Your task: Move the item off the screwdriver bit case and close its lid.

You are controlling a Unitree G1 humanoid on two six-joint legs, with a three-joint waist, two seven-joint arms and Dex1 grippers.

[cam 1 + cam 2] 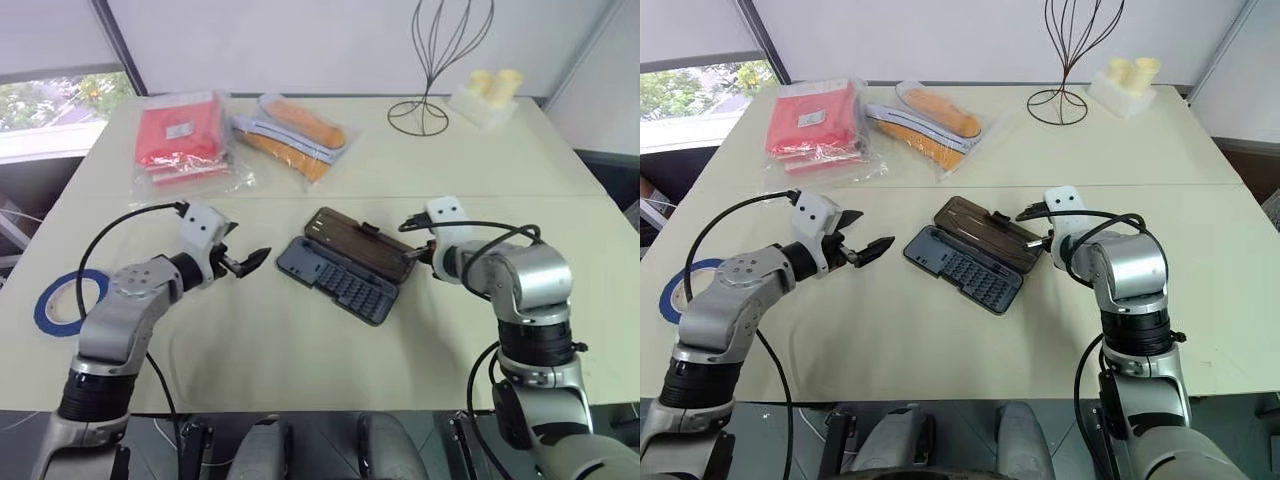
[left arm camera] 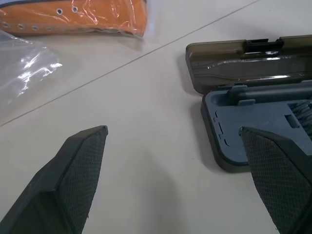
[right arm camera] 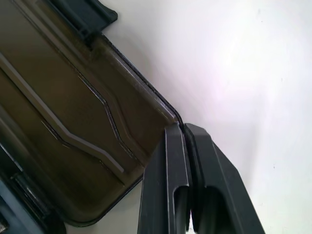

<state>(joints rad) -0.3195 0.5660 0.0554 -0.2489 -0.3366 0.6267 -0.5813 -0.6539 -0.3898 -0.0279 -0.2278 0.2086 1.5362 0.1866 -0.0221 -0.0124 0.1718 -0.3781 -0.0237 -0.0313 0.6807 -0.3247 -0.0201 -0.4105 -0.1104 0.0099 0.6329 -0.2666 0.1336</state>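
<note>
The blue roll of tape (image 1: 68, 301) lies flat on the table at the far left, away from the case. In the middle of the table the screwdriver bit case (image 1: 335, 282) lies open. Its brown lid (image 1: 357, 243) is folded flat behind the tray of bits. My left gripper (image 1: 250, 264) hangs open just left of the tray's end, with nothing between its fingers (image 2: 83, 161). My right gripper (image 3: 183, 129) is shut, and its tips rest at the lid's right corner edge (image 3: 165, 109).
At the back left lie a clear bag of red goods (image 1: 180, 140) and a bag with orange shoes (image 1: 295, 135). A black wire stand (image 1: 420, 115) and a white block with pale cylinders (image 1: 488, 98) are at the back right. The table's front edge runs close below both arms.
</note>
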